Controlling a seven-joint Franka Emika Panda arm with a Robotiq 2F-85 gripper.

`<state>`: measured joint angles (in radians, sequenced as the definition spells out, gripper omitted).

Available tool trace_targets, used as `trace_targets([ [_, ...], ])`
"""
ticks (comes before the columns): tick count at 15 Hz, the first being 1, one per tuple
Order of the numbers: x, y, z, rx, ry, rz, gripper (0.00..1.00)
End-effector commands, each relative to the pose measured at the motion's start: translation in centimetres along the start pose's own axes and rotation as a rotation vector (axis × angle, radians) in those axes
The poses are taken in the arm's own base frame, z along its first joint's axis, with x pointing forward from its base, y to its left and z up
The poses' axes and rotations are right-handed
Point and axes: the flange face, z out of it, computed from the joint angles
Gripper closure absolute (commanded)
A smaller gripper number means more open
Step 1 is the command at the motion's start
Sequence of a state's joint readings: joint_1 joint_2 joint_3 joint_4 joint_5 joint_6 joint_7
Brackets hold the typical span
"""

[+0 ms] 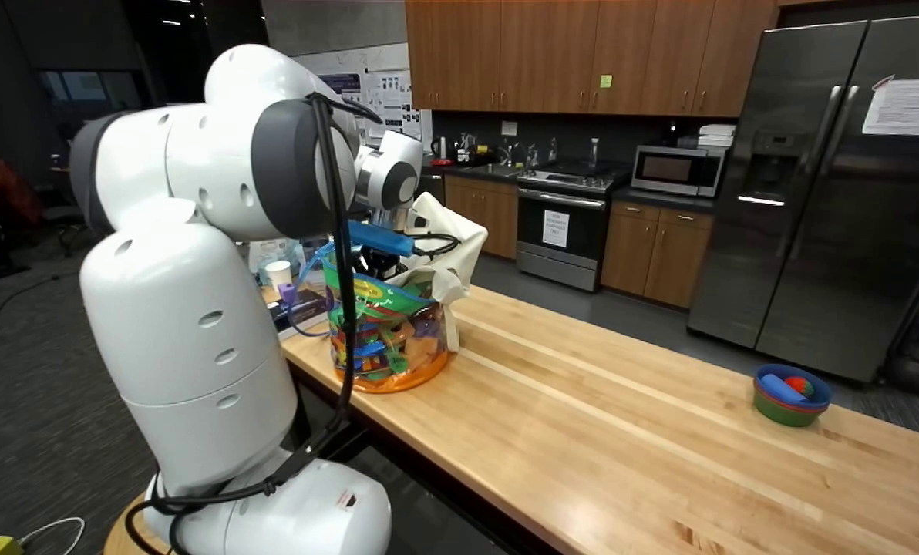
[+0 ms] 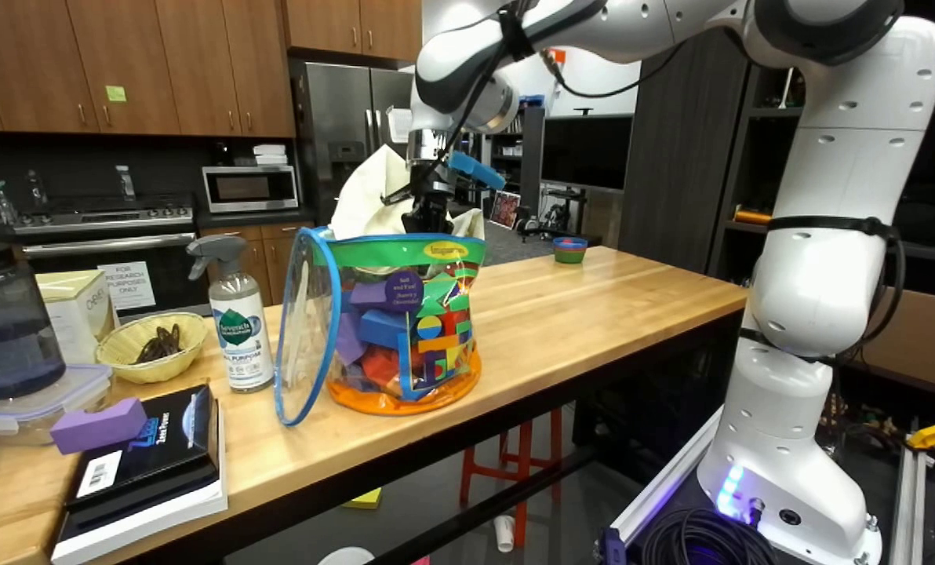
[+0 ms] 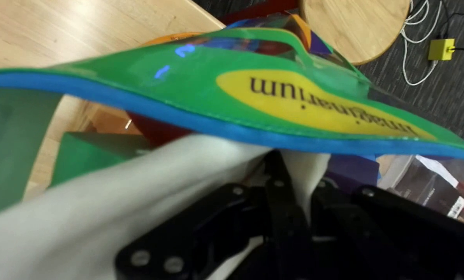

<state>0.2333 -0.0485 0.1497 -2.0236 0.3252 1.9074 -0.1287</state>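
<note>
A clear toy bag with a green band (image 2: 381,251), blue rim and orange base stands on the wooden table, full of coloured blocks. Its round blue-edged lid (image 2: 336,314) hangs open at the side. A cream cloth (image 2: 367,196) rises out of the mouth, also seen as the draped cloth (image 1: 459,239) in an exterior view. My gripper (image 3: 296,175) points down into the bag, shut on the cloth, which runs between its fingers. In the wrist view the bag's blue rim (image 3: 224,128) covers the fingertips. Green and purple blocks show beside the cloth.
Stacked bowls (image 1: 785,412) with small items stand toward the table's far end. Near the bag are a spray bottle (image 2: 241,337), a yellow basket (image 2: 126,362), a purple block (image 2: 100,426) and a book with a black box (image 2: 142,447) on top.
</note>
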Motion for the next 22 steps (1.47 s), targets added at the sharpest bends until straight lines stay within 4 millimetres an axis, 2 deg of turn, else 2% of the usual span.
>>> trace_targets([
  [1,-2.1,2.5,-0.9,-0.042,0.038,0.022,0.99],
  [6,-4.4,4.7,-5.4,-0.15,0.119,0.067,0.99],
  [12,-6.6,4.4,-13.3,-0.301,0.251,0.099,0.99],
  [16,-8.5,6.1,-17.4,-0.389,0.342,0.184,0.99],
  [19,-10.0,8.5,-18.6,-0.43,0.37,0.274,0.99],
  [22,-11.5,11.2,-18.4,-0.446,0.371,0.372,0.99],
])
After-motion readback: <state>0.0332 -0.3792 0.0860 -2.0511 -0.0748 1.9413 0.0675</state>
